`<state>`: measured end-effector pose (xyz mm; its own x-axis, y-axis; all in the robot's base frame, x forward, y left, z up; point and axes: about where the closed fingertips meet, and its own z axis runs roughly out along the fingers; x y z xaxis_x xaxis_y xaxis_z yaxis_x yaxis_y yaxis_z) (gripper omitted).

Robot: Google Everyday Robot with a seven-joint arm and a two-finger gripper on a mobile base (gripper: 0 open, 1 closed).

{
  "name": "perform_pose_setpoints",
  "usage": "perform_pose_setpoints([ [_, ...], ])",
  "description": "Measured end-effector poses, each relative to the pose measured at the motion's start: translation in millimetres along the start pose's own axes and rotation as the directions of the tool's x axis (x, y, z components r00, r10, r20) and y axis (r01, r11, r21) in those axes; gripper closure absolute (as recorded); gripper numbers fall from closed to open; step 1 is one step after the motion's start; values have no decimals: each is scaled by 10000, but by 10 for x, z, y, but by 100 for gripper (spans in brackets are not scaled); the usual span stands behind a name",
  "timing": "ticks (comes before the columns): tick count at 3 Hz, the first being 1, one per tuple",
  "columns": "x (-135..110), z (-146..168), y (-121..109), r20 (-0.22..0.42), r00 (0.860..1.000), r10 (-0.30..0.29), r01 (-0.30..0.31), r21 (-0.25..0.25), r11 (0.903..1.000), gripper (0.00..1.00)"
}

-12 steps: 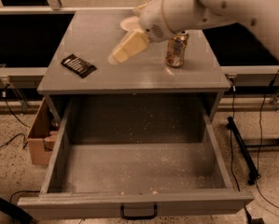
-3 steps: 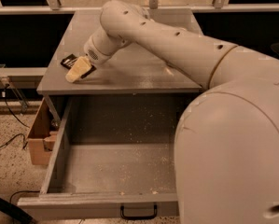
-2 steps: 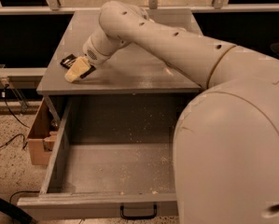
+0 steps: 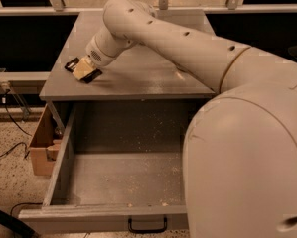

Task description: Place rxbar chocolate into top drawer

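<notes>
The rxbar chocolate (image 4: 71, 65) is a flat black wrapper lying on the grey tabletop (image 4: 138, 81) near its front left corner. My gripper (image 4: 83, 71) is down on top of the bar, covering its middle, so only the two black ends stick out on either side. The bar still rests on the tabletop. The top drawer (image 4: 123, 175) is pulled fully open below the tabletop, with a crumb-speckled floor and a black handle (image 4: 147, 226) on its front panel. Nothing lies in the part of the drawer I can see.
My large white arm (image 4: 247, 133) fills the right side of the view and hides the right part of the tabletop and drawer. An open cardboard box (image 4: 41, 143) stands on the floor left of the drawer. Cables lie on the floor at the left.
Since four seconds ago the gripper has swung from the middle of the tabletop to the bar at the left. Over the last second it has stayed on the bar.
</notes>
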<state>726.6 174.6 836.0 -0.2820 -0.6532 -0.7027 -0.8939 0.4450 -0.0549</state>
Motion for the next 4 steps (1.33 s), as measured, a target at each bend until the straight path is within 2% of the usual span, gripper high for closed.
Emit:
perform_pose_setpoints([
  [2, -13, -13, -1, 0, 10000, 0, 0, -1, 10000, 100],
  [3, -32, -77, -2, 327, 9994, -55, 61, -189, 9998, 100],
  [4, -4, -467, -40, 1048, 9943, -195, 238, -403, 9989, 100],
])
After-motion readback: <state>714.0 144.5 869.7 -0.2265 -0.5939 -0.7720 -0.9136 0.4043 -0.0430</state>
